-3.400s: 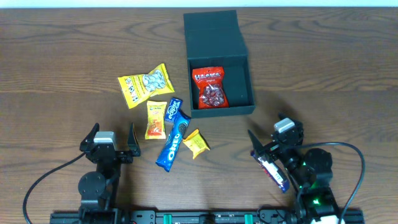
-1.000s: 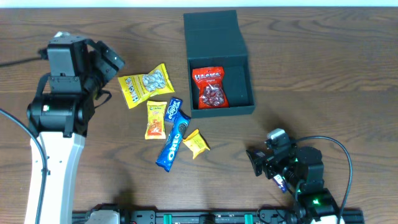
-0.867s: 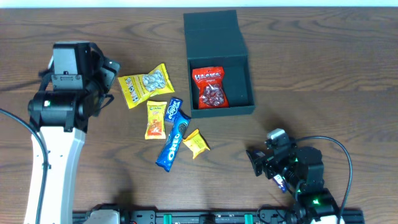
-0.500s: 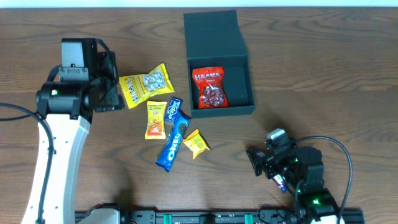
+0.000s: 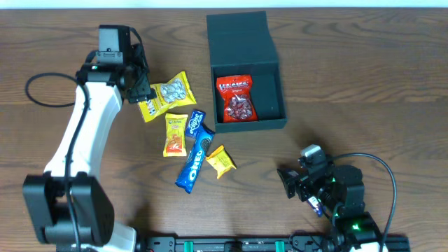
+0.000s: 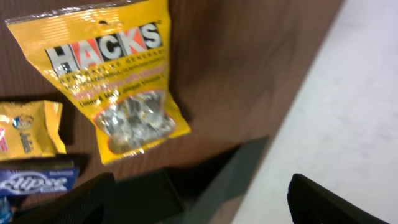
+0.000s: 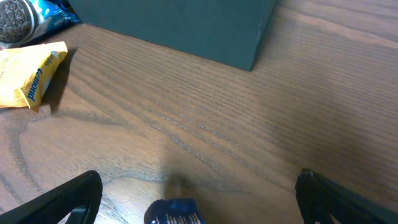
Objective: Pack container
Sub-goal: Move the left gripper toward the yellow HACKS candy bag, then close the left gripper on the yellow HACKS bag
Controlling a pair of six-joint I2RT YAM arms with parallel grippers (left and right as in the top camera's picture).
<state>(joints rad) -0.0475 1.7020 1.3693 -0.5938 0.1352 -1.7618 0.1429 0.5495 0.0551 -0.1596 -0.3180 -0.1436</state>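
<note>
My left end effector (image 6: 200,180) hung with its fingers spread wide and nothing between them, just beside the yellow Hacks packet (image 6: 118,81) on the desk (image 5: 364,70). My right end effector (image 7: 199,177) stood wide open too, low near the desk's front edge, a blue wrapper (image 7: 174,213) showing between its fingers. The container (image 5: 250,124) sat at the far middle of the desk, lid flap folded back, a red packet (image 5: 236,98) inside.

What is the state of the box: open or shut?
Open. In the overhead view the lid lies swung back behind the box, and a red packet shows inside.
</note>
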